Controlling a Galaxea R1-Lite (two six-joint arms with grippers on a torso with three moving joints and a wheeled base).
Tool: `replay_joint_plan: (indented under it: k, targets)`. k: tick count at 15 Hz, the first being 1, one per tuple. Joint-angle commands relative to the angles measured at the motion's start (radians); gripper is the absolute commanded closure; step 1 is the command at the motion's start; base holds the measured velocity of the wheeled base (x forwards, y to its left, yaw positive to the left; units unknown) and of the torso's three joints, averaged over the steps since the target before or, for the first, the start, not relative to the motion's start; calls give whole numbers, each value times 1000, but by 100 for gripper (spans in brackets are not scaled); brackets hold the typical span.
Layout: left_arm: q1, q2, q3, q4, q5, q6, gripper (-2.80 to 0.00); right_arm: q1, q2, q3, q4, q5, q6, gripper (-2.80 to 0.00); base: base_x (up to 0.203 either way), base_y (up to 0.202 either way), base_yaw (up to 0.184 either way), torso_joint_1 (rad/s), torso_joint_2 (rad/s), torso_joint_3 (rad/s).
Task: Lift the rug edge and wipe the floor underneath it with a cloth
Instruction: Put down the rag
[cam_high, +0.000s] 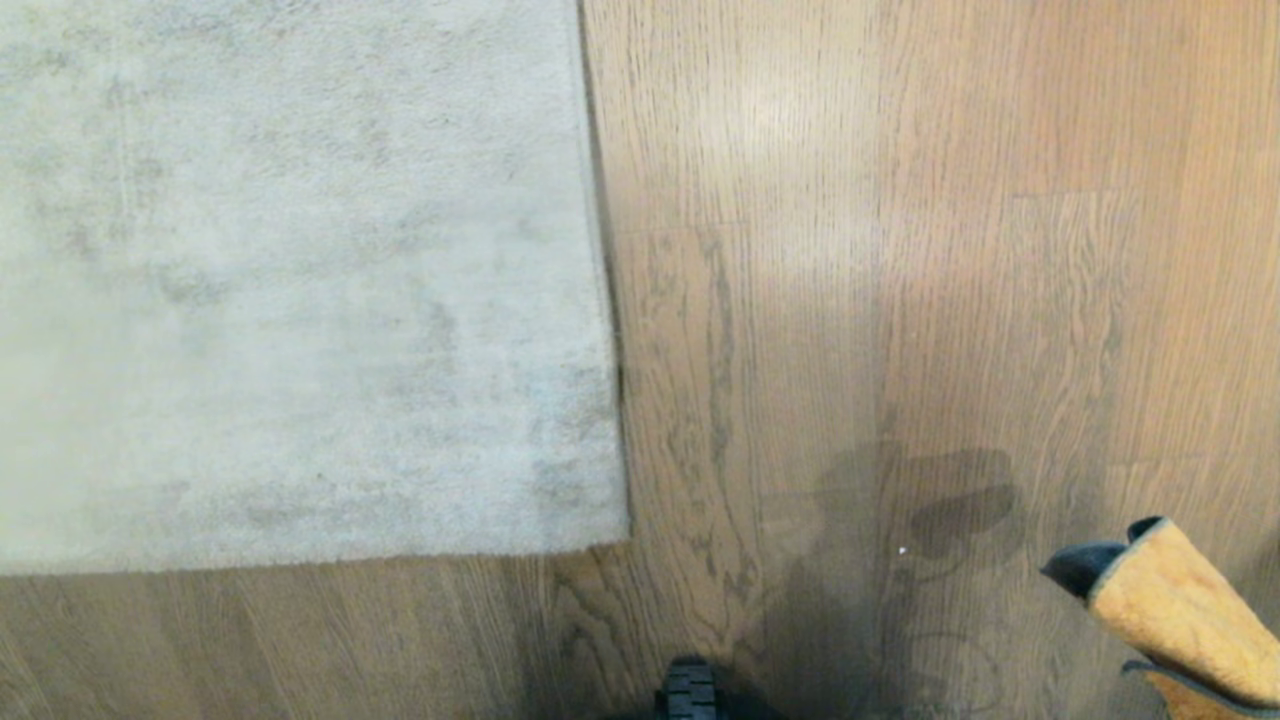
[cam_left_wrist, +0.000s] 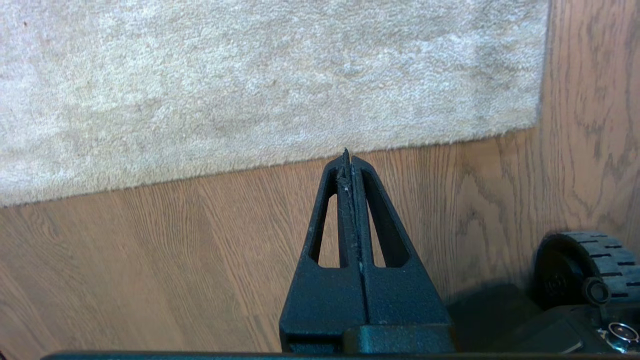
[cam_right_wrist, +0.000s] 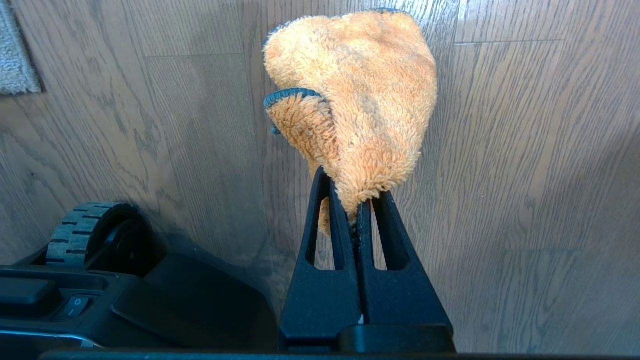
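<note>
Rug edge (cam_left_wrist: 280, 162) is lying flat just ahead of the empty, pressed-together left gripper (cam_left_wrist: 348, 157); right gripper (cam_right_wrist: 357, 210) is pinching the cloth (cam_right_wrist: 360, 95), farther off.

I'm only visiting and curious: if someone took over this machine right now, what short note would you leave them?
Left gripper: shut, empty, above the brown wood-plank floor just short of the pale grey short-pile rug's edge.
Right gripper: shut on the small orange fluffy cloth with dark blue-grey trim, held over bare floor to the rug's right.
Done: the cloth is in hand.
Left: the rug lies flat; lift its edge, then wipe the floor underneath.
</note>
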Motion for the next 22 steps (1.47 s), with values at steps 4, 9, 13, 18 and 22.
replay_joint_plan:
  k: [4,9,13,18,22]
  targets:
    - [0,-7,0,-2,3,-10,0,0,1,0,0,0,-1,0,0,0,0,0,0,0]
    - [0,-7,0,-1,1,-8,0,0,1,0,0,0,-1,0,0,0,0,0,0,0]
    - [0,-7,0,-1,2,-11,0,0,1,0,0,0,-1,0,0,0,0,0,0,0]
    - [0,-7,0,-1,1,-8,0,0,1,0,0,0,-1,0,0,0,0,0,0,0]
    - [0,-7,0,-1,4,-8,0,0,1,0,0,0,-1,0,0,0,0,0,0,0]
